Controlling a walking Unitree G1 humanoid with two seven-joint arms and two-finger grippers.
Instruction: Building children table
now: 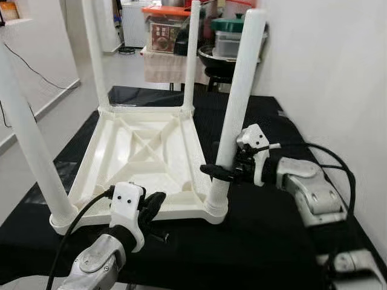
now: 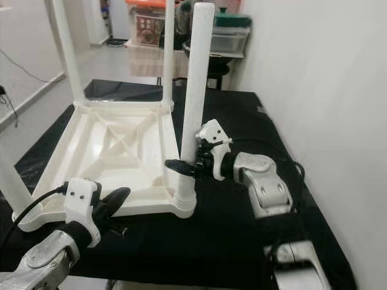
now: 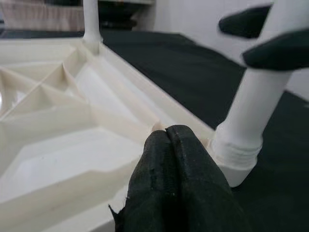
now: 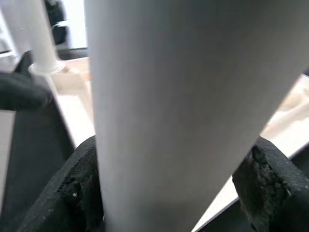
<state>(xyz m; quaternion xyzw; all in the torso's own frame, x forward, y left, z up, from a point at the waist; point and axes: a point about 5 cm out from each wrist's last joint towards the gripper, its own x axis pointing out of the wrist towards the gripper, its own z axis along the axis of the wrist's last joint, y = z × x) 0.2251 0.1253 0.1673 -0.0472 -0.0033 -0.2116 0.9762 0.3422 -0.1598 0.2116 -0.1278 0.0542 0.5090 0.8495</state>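
The white plastic children's table top (image 1: 151,163) lies upside down on the black-covered counter (image 1: 266,241), ribbed underside up, so that its corner sockets face the ceiling and the legs can be pushed in from above. All four legs stand in their sockets. My right hand (image 1: 222,172) is wrapped around the near right leg (image 1: 239,103) low down, just above its collar, one finger on each side of the tube. I hold it low because there I can steer it straight into the socket and press or twist it home without tipping it. My left hand (image 1: 151,208) has its fingers pressed together with nothing between them, and it sits at the near rim of the top, touching or just off it; I cannot tell which. It may be there to brace the top so it does not slide on the cloth, but I cannot tell that either. The near left leg (image 1: 33,151) and the two far legs (image 1: 97,54) stand untouched.
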